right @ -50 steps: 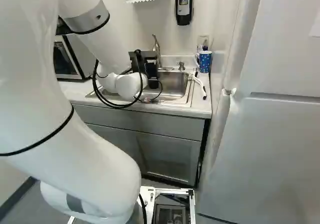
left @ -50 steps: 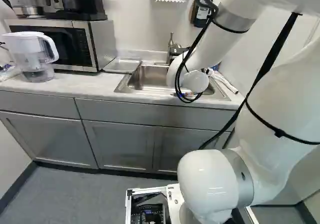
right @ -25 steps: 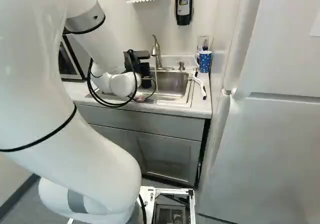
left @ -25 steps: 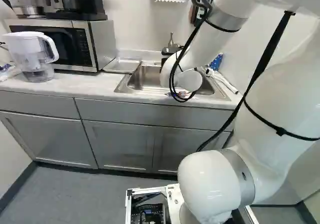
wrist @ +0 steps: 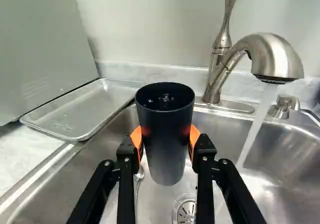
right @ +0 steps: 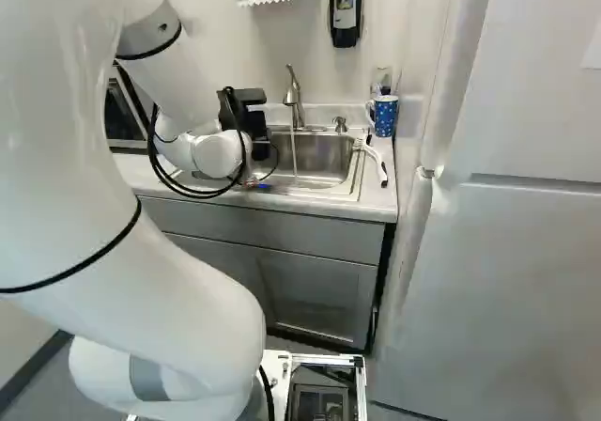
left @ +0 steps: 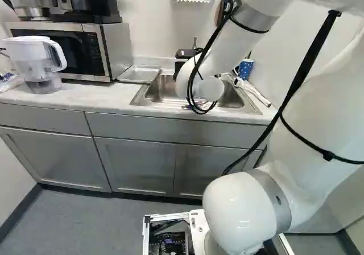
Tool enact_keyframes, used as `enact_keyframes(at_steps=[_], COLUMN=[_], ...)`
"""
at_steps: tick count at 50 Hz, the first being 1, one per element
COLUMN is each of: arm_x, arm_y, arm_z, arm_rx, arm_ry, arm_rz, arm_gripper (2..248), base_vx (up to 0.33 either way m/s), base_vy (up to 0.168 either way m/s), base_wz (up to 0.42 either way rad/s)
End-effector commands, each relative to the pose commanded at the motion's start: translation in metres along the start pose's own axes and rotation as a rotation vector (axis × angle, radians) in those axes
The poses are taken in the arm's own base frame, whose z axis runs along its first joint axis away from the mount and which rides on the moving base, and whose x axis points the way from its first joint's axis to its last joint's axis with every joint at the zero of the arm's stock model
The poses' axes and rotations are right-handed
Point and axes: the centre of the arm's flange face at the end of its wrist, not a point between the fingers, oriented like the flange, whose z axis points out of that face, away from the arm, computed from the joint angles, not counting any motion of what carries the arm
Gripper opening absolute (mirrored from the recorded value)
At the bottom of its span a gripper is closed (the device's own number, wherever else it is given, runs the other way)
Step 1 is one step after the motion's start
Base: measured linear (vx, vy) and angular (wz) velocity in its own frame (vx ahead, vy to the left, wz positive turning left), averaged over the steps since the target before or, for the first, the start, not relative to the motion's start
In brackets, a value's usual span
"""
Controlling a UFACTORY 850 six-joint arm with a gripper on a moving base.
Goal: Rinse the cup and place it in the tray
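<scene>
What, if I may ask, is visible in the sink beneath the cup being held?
The sink shows its drain and a slim metal utensil, perhaps a spoon; what the cup and gripper cover cannot be seen.

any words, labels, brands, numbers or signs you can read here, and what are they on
No text can be read in these pictures.
Microwave's control panel: markings too small to read.
Tray: a faint mark on its bottom, too blurred to read.
Wall dispenser: any print is too small to read.
Black cup: no lettering on the side that shows.
Faucet: none that shows.
</scene>
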Motion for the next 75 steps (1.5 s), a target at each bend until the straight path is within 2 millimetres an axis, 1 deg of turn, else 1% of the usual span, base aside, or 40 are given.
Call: enact_keyframes(at_steps=[40, 75], arm_x=[0.034, 0.069], arm_y=[-0.045, -0.072], arm_z=[-0.002, -0.005], arm_rx=[0.103, 0.161], arm_ry=[0.000, 0.060], arm_rz=[-0.021, -0.028], arm_gripper=[111, 111], base_vx=[0.000, 0.000], base_vy=[0.000, 0.000], base_wz=[0.000, 0.000])
